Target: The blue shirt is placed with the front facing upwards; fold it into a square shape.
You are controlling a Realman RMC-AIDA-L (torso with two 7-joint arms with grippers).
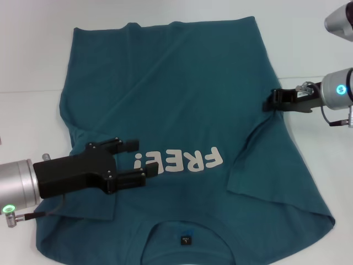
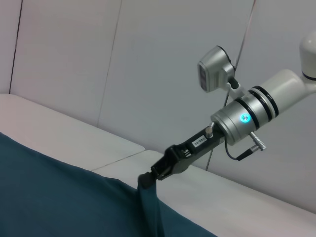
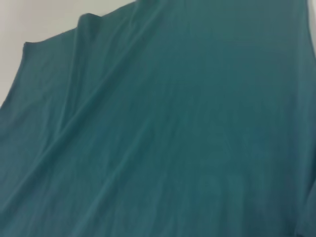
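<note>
- Left claw (image 1: 135,160), black and boxy on a silver arm, hovers over the shirt's left half beside the lettering, its two fingers spread apart and holding nothing.
- Right claw (image 1: 271,101), slim and black on a silver wrist with a glowing cyan ring, is clenched on the shirt's right side edge, and the cloth puckers into creases at that spot.
- Large dark teal-blue short-sleeved cotton T-shirt (image 1: 182,110) lies spread front-up across the white worktop (image 1: 33,49), neck nearest the robot, hem at the far side.
- White "FREE!" lettering (image 1: 179,160) reads upside down in the head view; a small dark label (image 1: 186,239) sits inside the neck.
- Only the head view shows the whole garment, the lettering and both arms together.
- From the left wrist view the right claw (image 2: 147,177) is seen from the side, lifting a pinched fold of the shirt (image 2: 54,192) just above the worktop (image 2: 64,131), which the head view cannot show.
- The same view alone shows the room: a plain pale wall (image 2: 123,59) with thin vertical seams behind the worktop.
- The right wrist view is filled by the shirt's fabric (image 3: 173,128), matte and soft, with long shallow folds running diagonally, and a strip of white worktop (image 3: 44,19) at one corner.
</note>
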